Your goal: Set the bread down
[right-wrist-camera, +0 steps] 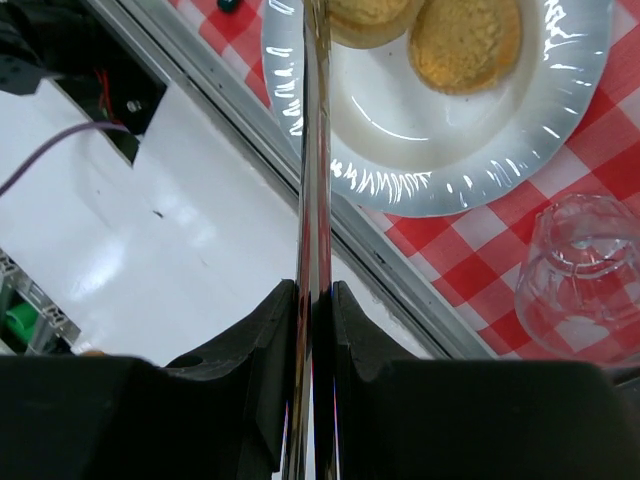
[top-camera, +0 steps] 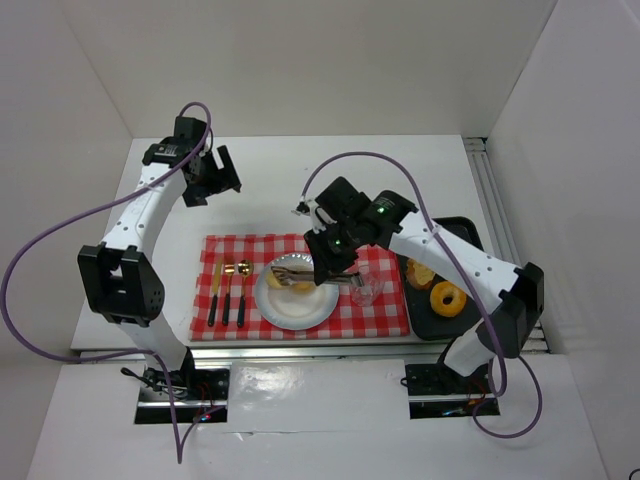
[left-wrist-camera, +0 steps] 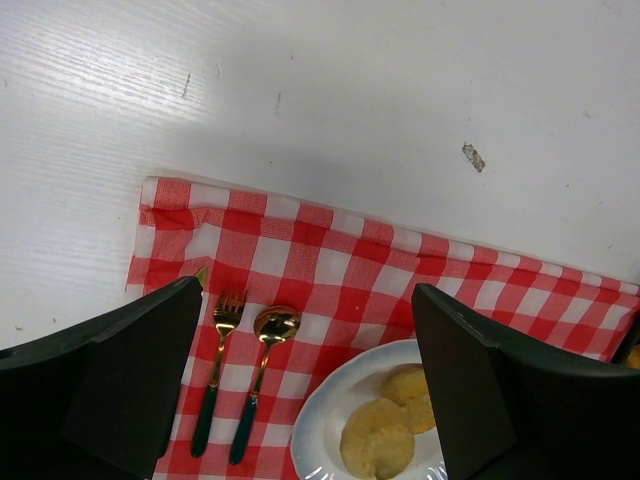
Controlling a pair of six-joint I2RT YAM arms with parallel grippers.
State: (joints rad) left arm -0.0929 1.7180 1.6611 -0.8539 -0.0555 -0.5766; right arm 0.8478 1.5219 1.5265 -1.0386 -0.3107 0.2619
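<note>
While bread sits plated, white walls enclose table.

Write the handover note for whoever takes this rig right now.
Left gripper: open, empty, near the cloth's far left corner.
Right gripper: shut on the tongs, which reach over the plate.
Bread: two buns on the plate; a larger brown piece in the tray beside the doughnut.
Done: two buns plated.
Left: probably the tray piece, then setting the tongs down.

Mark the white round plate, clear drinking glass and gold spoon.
White round plate (right-wrist-camera: pixel 430 125): right wrist view, bare inner surface.
Clear drinking glass (right-wrist-camera: pixel 585 265): right wrist view, its middle.
Gold spoon (left-wrist-camera: pixel 277 323): left wrist view, its bowl.
</note>
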